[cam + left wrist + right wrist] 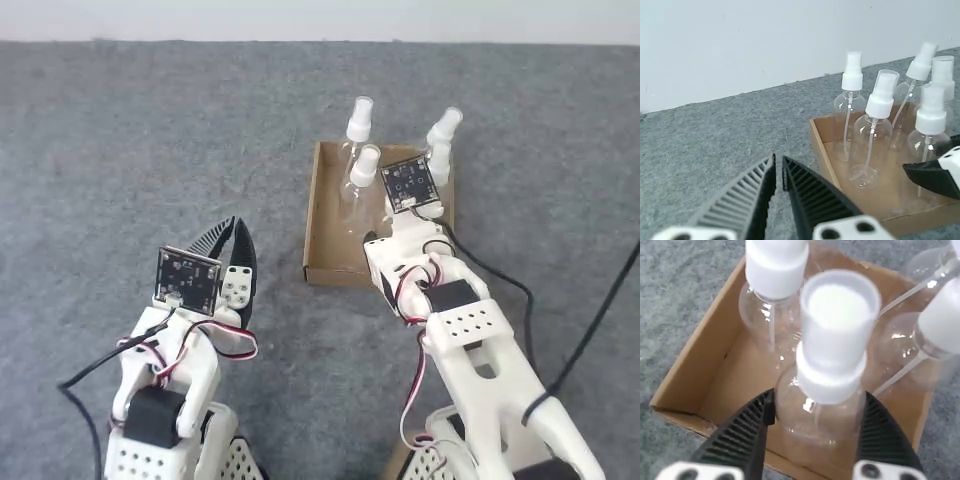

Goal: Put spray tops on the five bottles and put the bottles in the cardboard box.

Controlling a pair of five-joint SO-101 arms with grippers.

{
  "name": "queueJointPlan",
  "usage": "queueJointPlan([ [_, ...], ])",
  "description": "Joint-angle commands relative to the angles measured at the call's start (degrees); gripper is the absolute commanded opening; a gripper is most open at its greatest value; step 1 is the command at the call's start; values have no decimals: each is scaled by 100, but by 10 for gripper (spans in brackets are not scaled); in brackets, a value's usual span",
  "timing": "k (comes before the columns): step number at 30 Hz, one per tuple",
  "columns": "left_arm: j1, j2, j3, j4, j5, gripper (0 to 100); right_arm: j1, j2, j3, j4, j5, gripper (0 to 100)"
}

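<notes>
The cardboard box [312, 215] lies on the grey carpet with several clear bottles standing in it, each with a white spray top [360, 120]. My right gripper [819, 402] is down inside the box. Its black fingers [747, 435] press against both sides of one clear bottle [820, 412] with a capped spray top. In the left wrist view the same box [820, 145] and bottles [870, 145] appear, with one right finger [932, 177] at the nearest bottle. My left gripper [779, 160] hovers over the carpet left of the box, shut and empty [238, 228].
Grey carpet [150, 140] covers the table to a pale wall [765, 40] at the back. Black cables [590, 320] trail along the right arm's side. Open carpet lies left of and in front of the box.
</notes>
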State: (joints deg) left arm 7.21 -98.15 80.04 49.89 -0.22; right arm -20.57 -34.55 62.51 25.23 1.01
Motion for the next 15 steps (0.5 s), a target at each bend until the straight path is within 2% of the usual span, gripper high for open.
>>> queueJointPlan([
  [1,-18,-70,-57,-114,18,12,-66,-303,-79,-84,-62,272],
  [15,-18,-70,-57,-114,18,12,-215,-312,-79,-75,-18,293],
])
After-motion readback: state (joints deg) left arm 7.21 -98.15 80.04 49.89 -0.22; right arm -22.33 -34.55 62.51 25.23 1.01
